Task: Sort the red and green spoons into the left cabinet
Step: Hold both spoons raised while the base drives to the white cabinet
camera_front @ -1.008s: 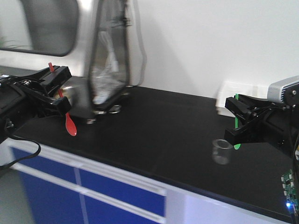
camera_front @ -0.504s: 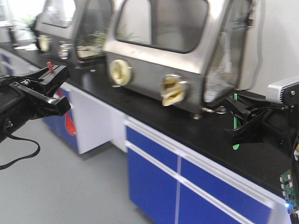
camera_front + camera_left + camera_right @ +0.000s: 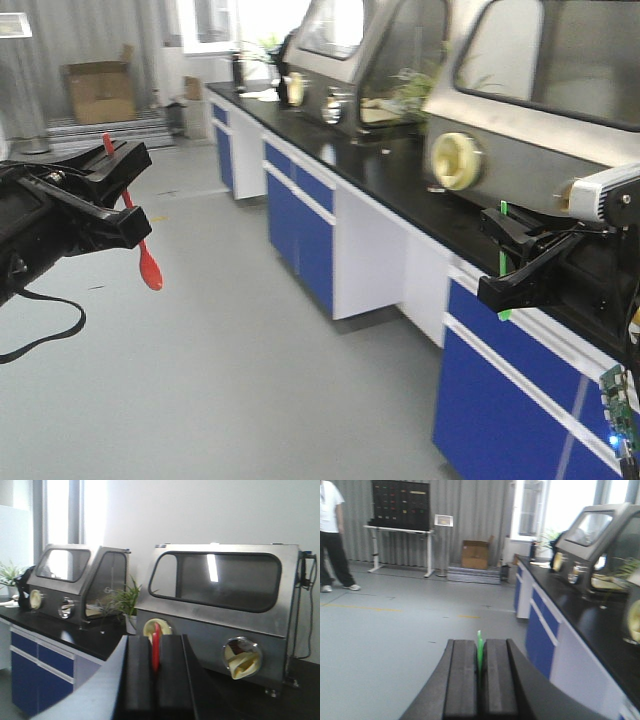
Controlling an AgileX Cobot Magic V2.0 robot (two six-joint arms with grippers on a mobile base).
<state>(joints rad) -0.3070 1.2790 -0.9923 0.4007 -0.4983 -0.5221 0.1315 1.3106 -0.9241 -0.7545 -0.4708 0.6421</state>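
My left gripper is shut on the red spoon. The spoon hangs bowl down below the jaws, its handle tip sticking out above. In the left wrist view the gripper pinches the red spoon edge-on. My right gripper is shut on the green spoon, held upright, with a green end showing under the jaws. In the right wrist view the gripper clamps the green spoon. Both are held in the air. The left cabinet is out of view.
A long black-topped lab bench with blue doors runs along the right, close to my right gripper. Steel glove boxes stand on it. Open grey floor lies ahead, with a cardboard box at the far end. A person stands by a white table.
The view has swung left, from the black bench top to the aisle and floor. Both grippers keep their pose in the frame and still hold their spoons.
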